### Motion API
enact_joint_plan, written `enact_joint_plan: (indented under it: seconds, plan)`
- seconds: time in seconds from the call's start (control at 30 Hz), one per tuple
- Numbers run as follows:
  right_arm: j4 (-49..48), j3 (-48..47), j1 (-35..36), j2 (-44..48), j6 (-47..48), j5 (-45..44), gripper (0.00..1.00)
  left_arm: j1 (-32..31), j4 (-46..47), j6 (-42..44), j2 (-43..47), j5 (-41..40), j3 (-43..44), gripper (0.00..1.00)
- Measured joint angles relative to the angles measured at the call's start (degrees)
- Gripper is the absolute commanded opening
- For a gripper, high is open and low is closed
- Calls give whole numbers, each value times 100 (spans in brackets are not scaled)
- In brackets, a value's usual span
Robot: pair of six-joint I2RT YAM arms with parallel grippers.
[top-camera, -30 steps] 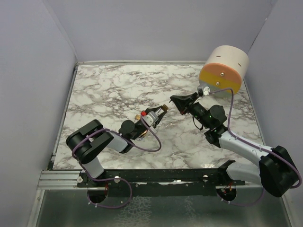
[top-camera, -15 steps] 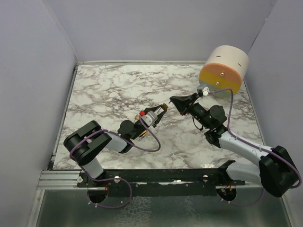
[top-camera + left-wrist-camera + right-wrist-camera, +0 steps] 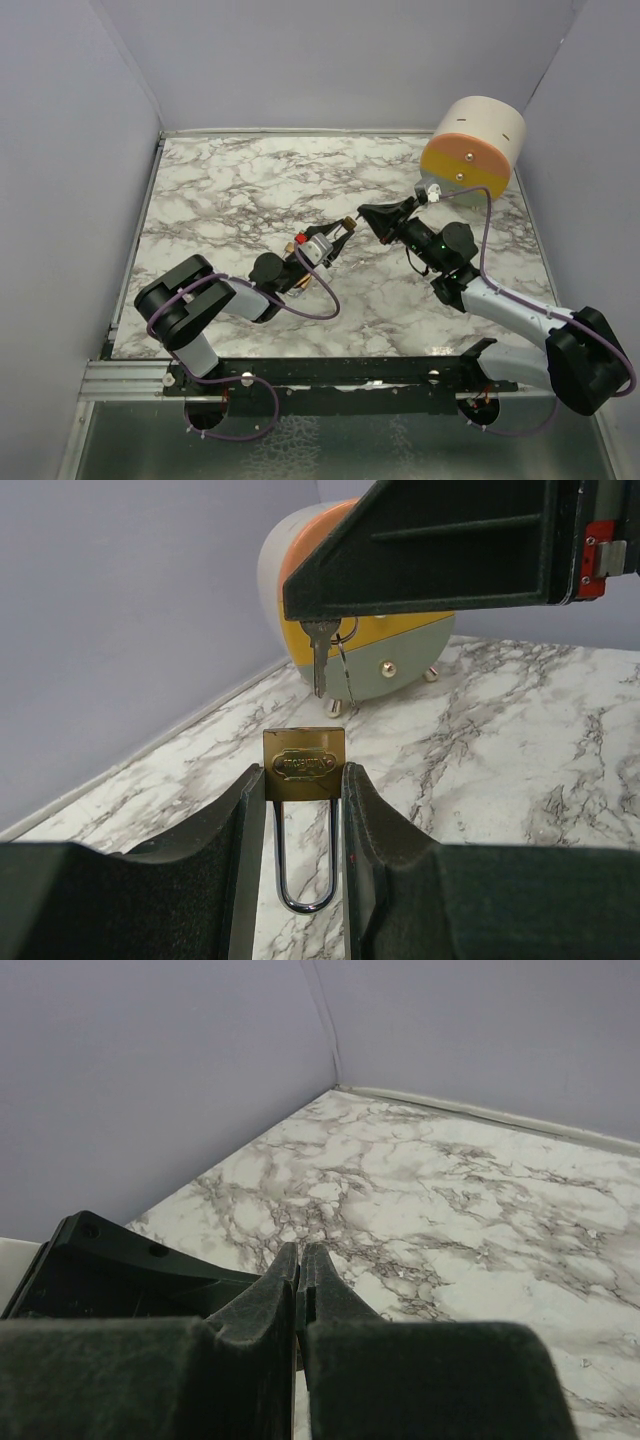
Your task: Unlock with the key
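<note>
Worked on a marble table (image 3: 230, 190) boxed in by plain lavender walls (image 3: 330, 60). Logged one bystander: a round drum (image 3: 475, 145) at the far right corner, lying on its side, with an orange, yellow and grey face turned towards the arms. Saw the drum directly behind the key in the left wrist view, apart from it. Noted purple cable (image 3: 322, 300) looped along both arms; found nothing between key and padlock.

Found the left gripper (image 3: 335, 238) clamped on the padlock (image 3: 304, 765), fingers (image 3: 245, 830) pressed to either side of the brass body, which sticks out past the tips, held above the table. Could not make out the keyhole.

Found the right gripper (image 3: 372, 215) pinched tight on the key (image 3: 320, 655), fingertips (image 3: 285, 1280) meeting in the right wrist view. Recorded the blade hanging down below the finger, with a thin wire ring (image 3: 345, 670) beside it. Placed the key tip just above the padlock body, not touching.

Logged the left arm low over the table, reaching forward and right towards the centre. Logged the right arm bent at the elbow, reaching forward and left, wrist near the drum. Measured tips of both grippers as nearly meeting at mid-table.
</note>
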State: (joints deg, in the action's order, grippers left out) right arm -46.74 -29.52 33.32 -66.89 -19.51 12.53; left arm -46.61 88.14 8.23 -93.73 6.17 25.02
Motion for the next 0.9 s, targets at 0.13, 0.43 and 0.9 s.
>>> enact_joint_plan:
  seconds: [0.13,0.43,0.9]
  plan:
    - [0,0,0,-22,-28,4,1,0,0,-7,9,17,0,0]
    - [2,0,0,-72,-39,24,1,0,0,-17,96,85,0,0]
    - [-7,0,0,-107,-136,46,1,0,-2,-17,107,136,0,0]
